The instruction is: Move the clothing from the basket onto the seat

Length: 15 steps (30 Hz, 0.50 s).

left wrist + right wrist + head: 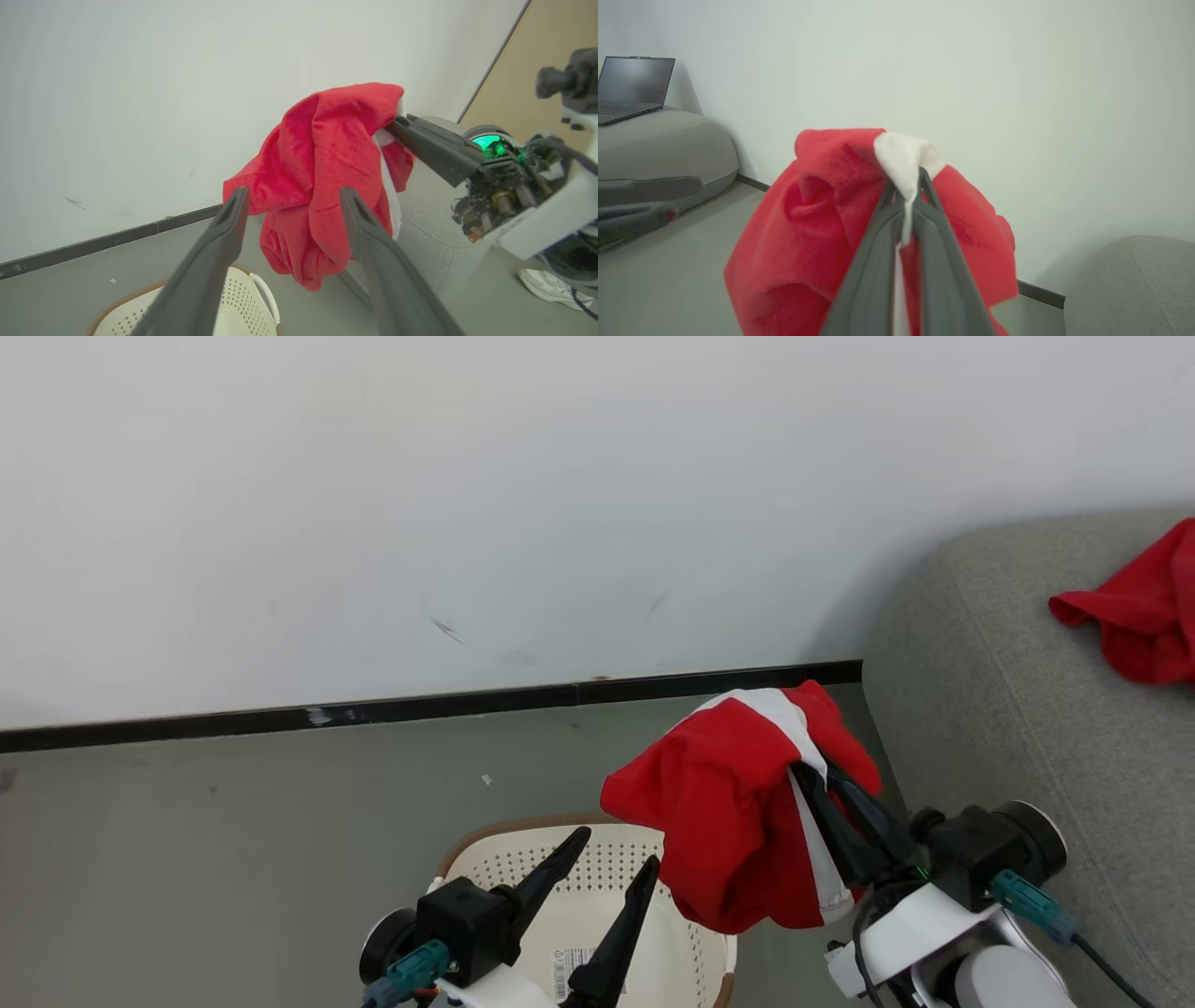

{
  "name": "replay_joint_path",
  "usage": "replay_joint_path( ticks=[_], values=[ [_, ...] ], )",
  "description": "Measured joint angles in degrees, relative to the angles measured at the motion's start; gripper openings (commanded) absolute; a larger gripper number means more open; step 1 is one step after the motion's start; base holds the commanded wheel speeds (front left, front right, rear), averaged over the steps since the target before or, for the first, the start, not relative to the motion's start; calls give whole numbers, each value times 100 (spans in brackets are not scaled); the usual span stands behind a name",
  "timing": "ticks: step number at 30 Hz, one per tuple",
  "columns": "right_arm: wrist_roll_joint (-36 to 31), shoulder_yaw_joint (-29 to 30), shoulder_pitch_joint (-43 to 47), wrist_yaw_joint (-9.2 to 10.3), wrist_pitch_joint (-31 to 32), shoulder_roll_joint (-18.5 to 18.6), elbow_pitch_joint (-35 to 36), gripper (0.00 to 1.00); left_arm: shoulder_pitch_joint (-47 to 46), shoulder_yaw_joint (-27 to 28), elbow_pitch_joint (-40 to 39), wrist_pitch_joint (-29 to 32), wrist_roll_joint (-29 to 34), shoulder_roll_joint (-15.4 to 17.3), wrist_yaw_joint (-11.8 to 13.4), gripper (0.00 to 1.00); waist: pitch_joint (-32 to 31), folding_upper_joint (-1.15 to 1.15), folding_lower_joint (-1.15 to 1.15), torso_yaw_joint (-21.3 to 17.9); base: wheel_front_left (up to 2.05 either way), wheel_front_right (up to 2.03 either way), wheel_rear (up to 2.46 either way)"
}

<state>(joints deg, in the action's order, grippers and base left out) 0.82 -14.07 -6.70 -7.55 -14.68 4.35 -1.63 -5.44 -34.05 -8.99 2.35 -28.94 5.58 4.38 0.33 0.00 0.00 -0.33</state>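
Nearest you, your left tool [616, 847] hangs wide and empty over the basket [523, 824]. Just beyond, your right tool [906, 183] is clamped on the red garment [719, 821], pinching a small fold at its white stripe. The bundle's in the air between basket and sofa [980, 709], long axis roughly up-down: stripe end on top, loose red folds pointing at the floor [233, 859]. Watch that thin pinch: a jerk could pull it free and drop the cloth short of the sofa. The low folds hang near your left fingers [551, 866] and the basket's rim; they could snag. Farther off, another red garment [1144, 616] lies on the sofa; release too near that rounded edge and this one may slide off.
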Motion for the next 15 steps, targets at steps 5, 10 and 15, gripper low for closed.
replay_joint_path(
  ticks=[5, 10, 15],
  values=[
    [4, 183, 187, 0, 0, 1, 110, 0, 3, -43, 24, -43, -1, -7, -9, 100, 25, 0, 0, -234, 0, 0, 0],
    [57, 437, 311, 0, 0, 4, 146, 0, 9, -93, 36, -92, -2, -19, -57, 100, 76, 0, 0, -461, 0, 0, 0],
    [385, 845, 309, 1, 0, 43, 135, 0, 25, -92, 33, -144, 0, -23, -49, 100, 175, 0, 0, -653, 0, 0, 0]
  ],
)
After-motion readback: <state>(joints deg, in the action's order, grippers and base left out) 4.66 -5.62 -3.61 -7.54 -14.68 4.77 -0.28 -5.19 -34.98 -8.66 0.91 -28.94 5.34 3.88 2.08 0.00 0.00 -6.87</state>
